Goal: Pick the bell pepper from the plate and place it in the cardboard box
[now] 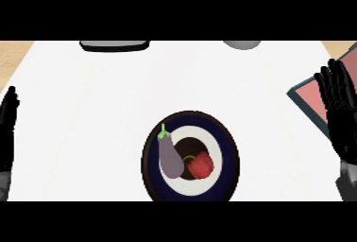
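Head view, white counter (90, 118), wooden floor (15, 54) at corners, dark-rimmed plate (226, 160) central

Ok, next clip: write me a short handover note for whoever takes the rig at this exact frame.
Left robot hand: open, fingers up, resting at the left edge, holding nothing.
Right robot hand: open, fingers up, at the right edge, in front of the cardboard box.
Bell pepper: red, on the plate at lower centre, beside a purple eggplant.
Done: nothing yet; the pepper is untouched.
Left: grasp the pepper, carry it right, place it in the box. Leave the eggplant.
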Tool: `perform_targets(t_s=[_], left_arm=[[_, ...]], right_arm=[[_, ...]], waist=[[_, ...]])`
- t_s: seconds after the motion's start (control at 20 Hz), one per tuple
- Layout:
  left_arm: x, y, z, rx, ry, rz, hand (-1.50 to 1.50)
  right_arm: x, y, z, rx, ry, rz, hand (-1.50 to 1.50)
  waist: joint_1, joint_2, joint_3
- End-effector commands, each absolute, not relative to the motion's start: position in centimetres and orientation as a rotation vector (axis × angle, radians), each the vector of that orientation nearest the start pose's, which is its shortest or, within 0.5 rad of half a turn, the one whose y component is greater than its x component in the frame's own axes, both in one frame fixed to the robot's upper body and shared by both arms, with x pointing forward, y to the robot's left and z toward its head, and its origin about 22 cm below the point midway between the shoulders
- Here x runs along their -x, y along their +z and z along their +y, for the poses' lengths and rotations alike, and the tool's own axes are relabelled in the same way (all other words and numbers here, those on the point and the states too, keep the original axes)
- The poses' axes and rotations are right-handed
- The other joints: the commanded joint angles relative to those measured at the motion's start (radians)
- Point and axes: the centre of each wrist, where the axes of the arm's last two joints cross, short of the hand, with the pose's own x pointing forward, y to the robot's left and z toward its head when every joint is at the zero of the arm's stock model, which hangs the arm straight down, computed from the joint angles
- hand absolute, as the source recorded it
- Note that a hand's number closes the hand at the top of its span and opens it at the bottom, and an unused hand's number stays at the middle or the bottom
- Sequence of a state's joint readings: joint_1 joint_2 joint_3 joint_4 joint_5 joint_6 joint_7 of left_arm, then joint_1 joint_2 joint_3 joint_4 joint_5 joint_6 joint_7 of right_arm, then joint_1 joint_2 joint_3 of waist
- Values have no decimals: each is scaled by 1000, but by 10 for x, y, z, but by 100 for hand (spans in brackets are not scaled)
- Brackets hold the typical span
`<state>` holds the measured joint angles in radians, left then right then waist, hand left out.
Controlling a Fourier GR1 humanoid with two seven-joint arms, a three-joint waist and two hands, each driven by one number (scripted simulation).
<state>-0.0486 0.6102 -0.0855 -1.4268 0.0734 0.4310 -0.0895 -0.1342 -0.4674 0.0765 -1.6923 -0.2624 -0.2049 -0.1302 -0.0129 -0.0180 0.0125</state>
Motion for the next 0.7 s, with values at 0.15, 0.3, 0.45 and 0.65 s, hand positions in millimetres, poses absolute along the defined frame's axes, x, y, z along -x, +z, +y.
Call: perform_targets(t_s=[0.15, 0.3, 0.45, 0.65], left_arm=[[-265, 57, 302, -326, -24, -1628, 0], [-262, 36, 279, -222, 42, -1582, 0], [-266, 38, 250, -77, 111, -1562, 0], [-254, 51, 263, -63, 107, -1543, 0]], right_arm=[[-275, 91, -302, 73, 69, -1975, 150], [-271, 120, -342, 522, 666, -1923, 150], [-273, 37, -312, 376, 318, -1921, -150], [-275, 53, -313, 361, 549, -2096, -150]], waist=[[19, 17, -11], [6, 28, -41], [21, 22, -12], [22, 16, -12]])
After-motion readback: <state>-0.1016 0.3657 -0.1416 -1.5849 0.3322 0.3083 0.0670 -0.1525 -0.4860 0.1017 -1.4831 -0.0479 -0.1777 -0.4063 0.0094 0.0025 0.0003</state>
